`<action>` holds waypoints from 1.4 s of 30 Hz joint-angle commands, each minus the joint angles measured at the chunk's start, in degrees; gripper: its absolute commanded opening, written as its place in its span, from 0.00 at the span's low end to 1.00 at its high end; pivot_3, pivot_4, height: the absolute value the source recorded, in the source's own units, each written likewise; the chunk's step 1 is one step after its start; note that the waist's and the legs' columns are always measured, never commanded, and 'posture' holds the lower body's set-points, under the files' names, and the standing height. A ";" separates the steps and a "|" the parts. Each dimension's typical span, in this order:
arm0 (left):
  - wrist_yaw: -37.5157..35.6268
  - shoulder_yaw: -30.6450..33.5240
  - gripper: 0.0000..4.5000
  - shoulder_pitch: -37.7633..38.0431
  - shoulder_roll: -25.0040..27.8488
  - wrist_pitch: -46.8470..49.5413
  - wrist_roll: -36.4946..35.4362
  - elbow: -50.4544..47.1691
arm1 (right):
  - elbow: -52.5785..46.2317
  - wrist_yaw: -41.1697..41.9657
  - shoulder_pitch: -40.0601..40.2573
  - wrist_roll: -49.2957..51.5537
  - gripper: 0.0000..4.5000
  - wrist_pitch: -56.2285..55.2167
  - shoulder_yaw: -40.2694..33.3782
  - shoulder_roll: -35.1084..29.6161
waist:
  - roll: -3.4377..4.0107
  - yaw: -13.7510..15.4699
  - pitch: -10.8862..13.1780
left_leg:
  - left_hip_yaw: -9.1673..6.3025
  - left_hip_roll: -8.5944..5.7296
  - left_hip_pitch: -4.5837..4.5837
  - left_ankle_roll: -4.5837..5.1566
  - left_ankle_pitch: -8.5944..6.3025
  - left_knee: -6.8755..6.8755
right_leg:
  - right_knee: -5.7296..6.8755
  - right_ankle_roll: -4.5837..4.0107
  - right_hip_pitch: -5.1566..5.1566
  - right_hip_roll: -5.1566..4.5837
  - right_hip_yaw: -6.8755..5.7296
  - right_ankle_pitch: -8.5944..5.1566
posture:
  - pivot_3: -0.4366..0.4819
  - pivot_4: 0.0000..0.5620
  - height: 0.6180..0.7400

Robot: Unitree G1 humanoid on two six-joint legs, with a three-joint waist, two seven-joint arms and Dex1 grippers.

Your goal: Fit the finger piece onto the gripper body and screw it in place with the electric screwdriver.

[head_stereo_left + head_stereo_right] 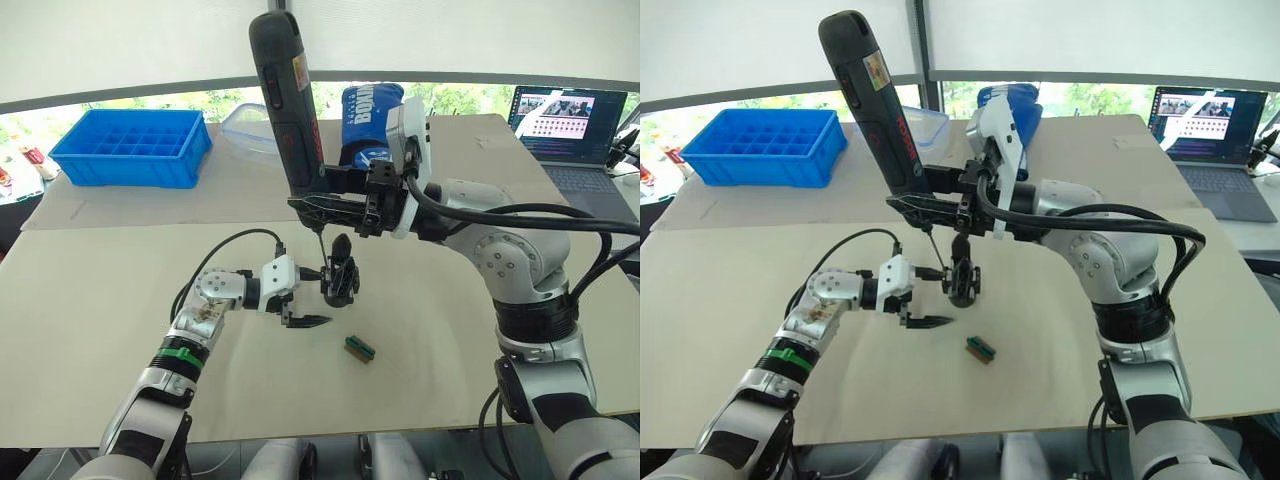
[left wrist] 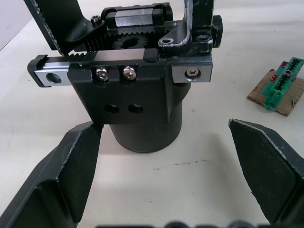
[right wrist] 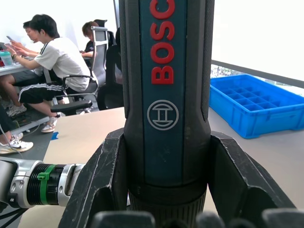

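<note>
The gripper body point(image 1: 340, 278) stands upright on the table's middle, a black assembly on a round base point(image 2: 145, 128). Two black fingers rise from its toothed rail point(image 2: 118, 47); which of them is the finger piece I cannot tell. My left gripper point(image 1: 322, 296) is open, low on the table, with one fingertip point(image 2: 80, 156) close to each side of the base. My right gripper point(image 1: 315, 202) is shut on the electric screwdriver point(image 1: 288, 110), a dark cylinder with red lettering point(image 3: 164, 42). It leans slightly, and its thin bit point(image 1: 317, 240) points down at the top of the body.
A small green-and-brown block point(image 1: 359, 349) lies just right of the left gripper. A blue compartment tray point(image 1: 130, 145), a clear container point(image 1: 245, 125) and a blue bag point(image 1: 370, 115) sit at the back. A laptop point(image 1: 565, 125) stands far right. Seated people point(image 3: 52, 66) show beyond.
</note>
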 commanded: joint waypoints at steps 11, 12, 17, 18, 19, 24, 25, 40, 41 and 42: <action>-0.37 0.25 1.00 -2.66 -0.58 -2.24 -0.11 2.05 | -2.99 1.61 0.21 -1.09 0.42 -2.58 -2.79 0.93 | 0.00 -0.21 0.00 | 0.00 0.00 0.00 0.00 0.00 -0.01 | 0.00 0.00 0.00 0.01 0.01 0.00 | 0.48 0.27 1.00; -0.38 0.26 1.00 -2.68 -0.60 -2.28 -0.13 2.10 | -3.00 1.67 0.32 -1.16 0.42 -2.59 -2.78 0.87 | 0.00 -0.21 0.00 | 0.00 0.00 0.00 0.00 0.00 -0.01 | 0.00 0.00 0.00 0.01 0.00 0.00 | 0.48 0.27 1.00; -0.36 0.30 1.00 -2.64 -0.65 -2.34 -0.14 2.13 | -3.05 1.81 0.73 -1.40 0.42 -2.64 -2.82 0.80 | 0.00 -0.22 0.00 | 0.00 -0.01 0.00 0.00 0.00 0.00 | 0.00 0.00 0.00 0.00 0.00 0.00 | 0.48 0.27 1.00; -0.36 0.30 1.00 -2.62 -0.64 -2.33 -0.15 2.09 | -3.08 1.83 0.79 -1.44 0.42 -2.65 -2.83 0.84 | 0.00 -0.23 0.00 | 0.00 -0.01 0.00 0.00 0.00 0.00 | 0.00 0.00 0.00 0.00 0.00 0.00 | 0.48 0.27 1.00; -0.35 0.30 1.00 -2.60 -0.65 -2.32 -0.15 2.06 | -3.09 1.83 0.86 -1.51 0.42 -2.67 -2.86 0.90 | 0.00 -0.24 0.00 | 0.00 -0.01 0.00 0.00 0.00 0.00 | 0.00 0.00 0.00 0.00 0.00 0.00 | 0.48 0.27 1.00; -0.30 0.32 1.00 -2.49 -0.68 -2.29 -0.19 1.89 | -3.06 2.02 1.21 -1.99 0.42 -2.91 -2.91 1.15 | 0.00 -0.27 0.00 | 0.00 -0.01 0.00 0.00 0.00 0.00 | 0.00 0.00 0.00 0.01 0.00 0.00 | 0.48 0.27 1.00; -0.28 0.33 1.00 -2.49 -0.68 -2.30 -0.19 1.88 | -3.03 2.05 1.22 -2.06 0.42 -2.94 -2.92 1.19 | 0.00 -0.27 0.00 | 0.00 -0.01 0.00 0.00 0.00 -0.01 | 0.00 0.00 0.00 0.01 0.00 0.00 | 0.48 0.27 1.00; -0.24 0.32 1.00 -2.70 -0.93 -2.07 -0.27 1.60 | -2.36 2.41 1.17 -2.86 0.42 -3.76 -2.73 1.71 | 0.00 -0.34 0.00 | -0.01 -0.01 0.00 0.00 0.00 -0.01 | 0.00 0.00 0.00 0.01 0.00 0.00 | 0.48 0.27 1.00; -0.22 0.32 1.00 -2.73 -0.96 -2.06 -0.27 1.59 | -2.29 2.48 1.26 -2.99 0.42 -3.91 -2.62 1.67 | 0.00 -0.34 0.00 | 0.00 -0.01 0.01 0.00 0.00 -0.01 | 0.00 0.00 0.00 0.01 0.00 0.00 | 0.48 0.27 1.00; -0.20 0.33 1.00 -2.74 -0.98 -2.05 -0.28 1.58 | -2.25 2.53 1.34 -3.09 0.42 -4.00 -2.55 1.64 | 0.00 -0.34 0.00 | 0.00 -0.01 0.01 0.00 0.00 -0.01 | 0.00 0.00 0.00 0.01 0.00 0.00 | 0.48 0.27 1.00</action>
